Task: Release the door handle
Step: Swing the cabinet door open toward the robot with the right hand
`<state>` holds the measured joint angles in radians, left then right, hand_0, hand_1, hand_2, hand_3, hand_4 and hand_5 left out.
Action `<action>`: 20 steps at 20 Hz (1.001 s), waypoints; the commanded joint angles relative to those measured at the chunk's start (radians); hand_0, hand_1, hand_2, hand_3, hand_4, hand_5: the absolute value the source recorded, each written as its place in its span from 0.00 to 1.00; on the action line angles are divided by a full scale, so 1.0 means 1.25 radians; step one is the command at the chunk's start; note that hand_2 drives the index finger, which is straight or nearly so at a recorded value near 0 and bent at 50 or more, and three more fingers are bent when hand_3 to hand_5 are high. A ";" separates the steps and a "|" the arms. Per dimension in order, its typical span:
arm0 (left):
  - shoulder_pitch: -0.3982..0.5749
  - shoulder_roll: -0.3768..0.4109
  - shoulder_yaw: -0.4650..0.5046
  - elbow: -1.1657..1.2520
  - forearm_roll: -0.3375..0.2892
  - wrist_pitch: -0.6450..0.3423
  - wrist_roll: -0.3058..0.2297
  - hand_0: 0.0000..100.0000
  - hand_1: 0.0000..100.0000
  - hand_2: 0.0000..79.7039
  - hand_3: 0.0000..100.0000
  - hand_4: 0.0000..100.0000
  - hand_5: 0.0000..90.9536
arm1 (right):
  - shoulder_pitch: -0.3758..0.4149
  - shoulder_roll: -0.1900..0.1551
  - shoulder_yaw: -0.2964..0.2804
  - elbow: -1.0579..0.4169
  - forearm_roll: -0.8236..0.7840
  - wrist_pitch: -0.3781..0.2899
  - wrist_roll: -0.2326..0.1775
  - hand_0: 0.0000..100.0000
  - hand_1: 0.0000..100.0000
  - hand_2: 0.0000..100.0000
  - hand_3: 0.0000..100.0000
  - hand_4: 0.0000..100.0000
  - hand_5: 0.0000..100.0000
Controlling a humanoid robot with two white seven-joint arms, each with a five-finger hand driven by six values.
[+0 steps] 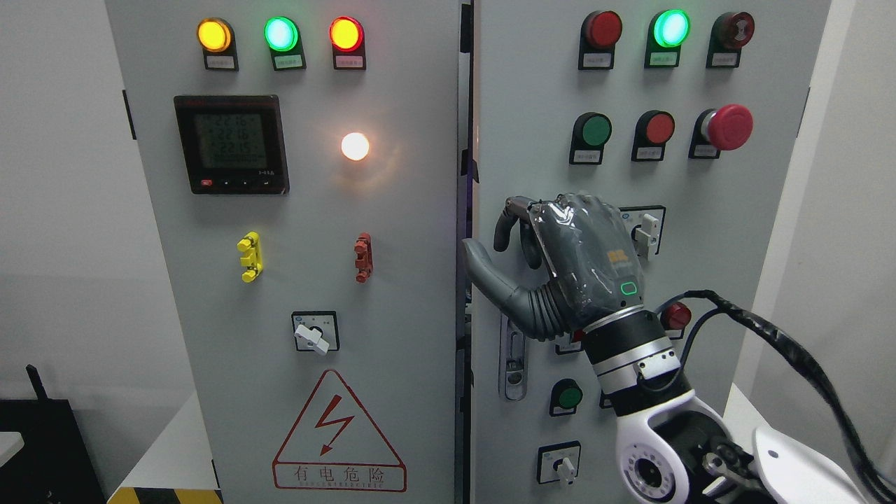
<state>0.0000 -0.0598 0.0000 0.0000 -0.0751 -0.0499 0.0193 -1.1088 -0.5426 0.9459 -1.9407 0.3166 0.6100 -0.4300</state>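
Where its white forearm rises from the lower right, the grey right hand (560, 259) sits against the right grey cabinet door (763, 231), fingers curled and thumb out leftward. Below it shows the silver door handle plate (513, 364); whether the fingers grip anything, I cannot tell.

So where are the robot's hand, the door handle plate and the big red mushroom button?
right hand (581, 259), head view, back of the hand.
door handle plate (513, 364), head view, its lower slot.
red mushroom button (729, 127), head view, its cap.
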 commanded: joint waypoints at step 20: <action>-0.002 0.000 0.001 0.007 0.000 0.001 0.001 0.12 0.39 0.00 0.00 0.00 0.00 | 0.130 0.061 -0.213 -0.093 0.209 -0.067 -0.018 0.42 0.27 0.77 1.00 0.99 1.00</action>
<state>0.0000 -0.0598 0.0000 0.0000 -0.0751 -0.0499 0.0192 -0.9822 -0.5000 0.8093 -2.0109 0.5215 0.5411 -0.4578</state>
